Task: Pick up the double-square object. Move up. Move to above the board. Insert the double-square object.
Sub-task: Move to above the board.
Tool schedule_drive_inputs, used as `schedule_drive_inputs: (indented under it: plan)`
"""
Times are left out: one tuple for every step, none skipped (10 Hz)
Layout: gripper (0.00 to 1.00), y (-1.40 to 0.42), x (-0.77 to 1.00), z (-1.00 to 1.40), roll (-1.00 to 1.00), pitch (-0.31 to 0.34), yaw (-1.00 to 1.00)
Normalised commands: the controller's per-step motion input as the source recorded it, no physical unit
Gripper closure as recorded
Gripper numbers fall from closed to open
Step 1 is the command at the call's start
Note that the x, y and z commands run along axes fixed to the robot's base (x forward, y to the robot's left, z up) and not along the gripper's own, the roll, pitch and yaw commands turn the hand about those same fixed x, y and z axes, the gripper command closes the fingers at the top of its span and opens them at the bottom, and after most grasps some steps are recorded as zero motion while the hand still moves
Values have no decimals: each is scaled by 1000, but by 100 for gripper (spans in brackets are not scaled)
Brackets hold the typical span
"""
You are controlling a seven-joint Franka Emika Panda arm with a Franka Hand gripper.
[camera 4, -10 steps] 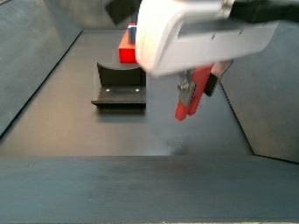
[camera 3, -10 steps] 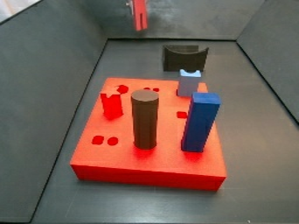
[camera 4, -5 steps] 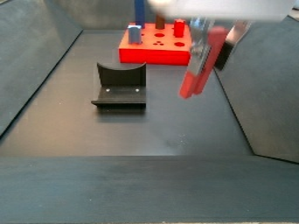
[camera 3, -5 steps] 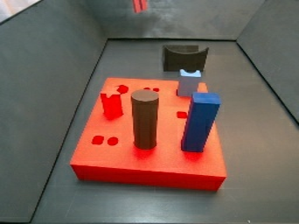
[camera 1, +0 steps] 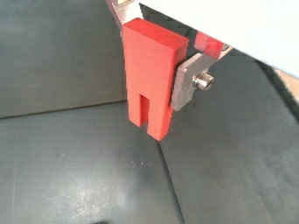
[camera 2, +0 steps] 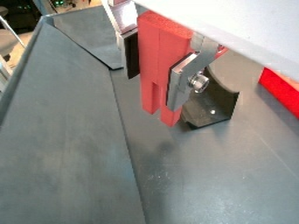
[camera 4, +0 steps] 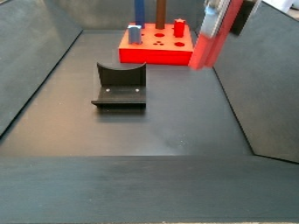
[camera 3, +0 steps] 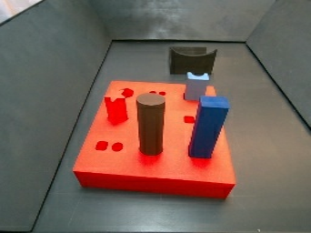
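tool: tool (camera 1: 163,52) shut and empty, high off the floor
finger axis: vertical, slotted end down
fixture: fixture (camera 4: 119,86) on the floor, untouched
board: board (camera 4: 158,48) at about 11 o'clock beyond the fingers (camera 4: 218,39); tool not yet over it

Board (camera 3: 134,168) on floor; round peg (camera 3: 149,124), square block (camera 3: 209,127) and notched piece (camera 3: 116,108) stand on it. Curved block (camera 3: 191,60) behind board. End effector (camera 1: 163,74) above floor, shut and empty, fixture (camera 2: 214,103) beside.
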Motion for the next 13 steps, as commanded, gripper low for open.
schedule_drive_inputs:
  plan:
    - [100, -23, -70, 1000, 109, 94, 49]
    - [100, -21, -60, 997, 101, 98, 48]
    - [100, -17, -36, 797, 105, 104, 52]
    - [100, -18, -20, 641, 110, 108, 58]
    - [100, -18, -8, 437, 102, 107, 57]
    - [100, -14, -7, 282, 95, 104, 54]
    - [100, -1000, 151, 78, -101, 410, -1000]
    - [100, -1000, 155, 62, -97, 403, -1000]
    - [100, -1000, 154, 68, -101, 426, -1000]
    - [100, -1000, 156, 70, -111, 438, -1000]
    - [100, -1000, 161, 70, -102, 485, -1000]
    - [100, -1000, 165, 71, -112, 518, -1000]
    - [100, -1000, 176, 72, -102, 445, -699]
